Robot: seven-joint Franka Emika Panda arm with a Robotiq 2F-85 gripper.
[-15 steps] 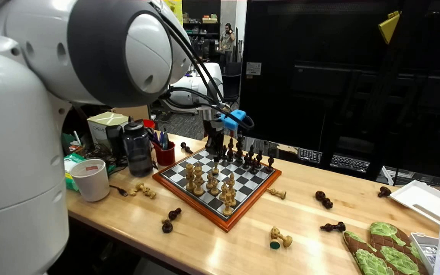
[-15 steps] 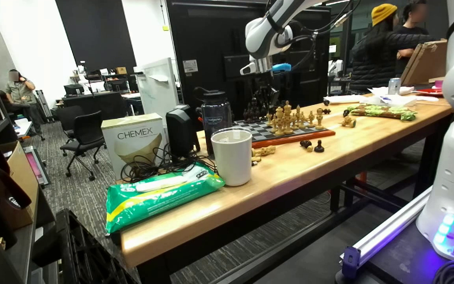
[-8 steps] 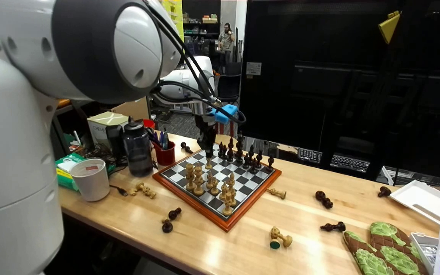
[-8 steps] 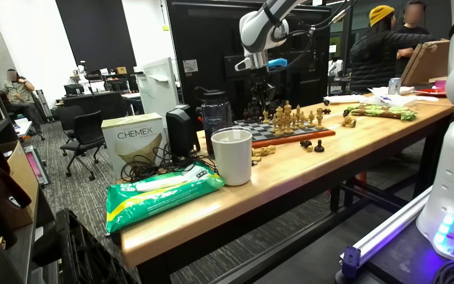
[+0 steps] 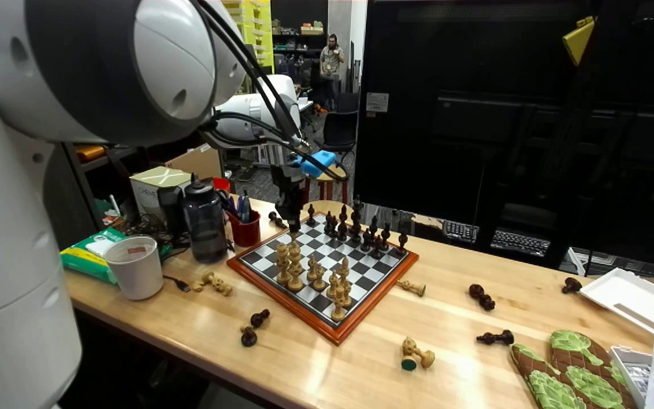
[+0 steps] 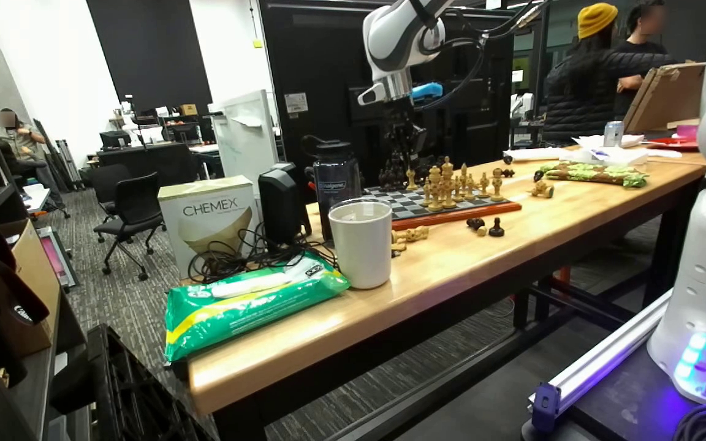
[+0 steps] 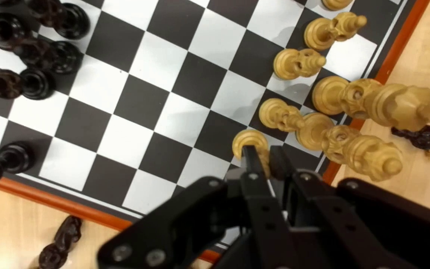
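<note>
My gripper [image 7: 261, 151] is shut on a light wooden chess piece, whose round base [image 7: 250, 139] shows just beyond the fingertips. The gripper also shows in an exterior view [image 5: 294, 226], pointing down over the chessboard [image 5: 369, 304]. The held piece shows in an exterior view [image 6: 411, 179], upright at the board. I cannot tell whether its base touches the board. A short light piece [image 7: 280, 114] and tall light pieces [image 7: 364, 151] stand close by, to its right in the wrist view. Dark pieces [image 5: 355, 224] stand along the far side, and one dark piece [image 7: 15, 157] stands apart.
A dark water bottle [image 5: 205, 221], a red pen cup [image 5: 246, 228] and a white cup [image 5: 134, 270] stand left of the board. Fallen pieces lie around it, such as a dark one [image 5: 276, 220] and light ones [image 5: 212, 283]. A patterned oven mitt [image 5: 574, 369] lies right.
The arm and gripper have moved left in both exterior views, carrying the light piece across the board. The lone dark piece behind it has come into view. The other pieces have not moved.
</note>
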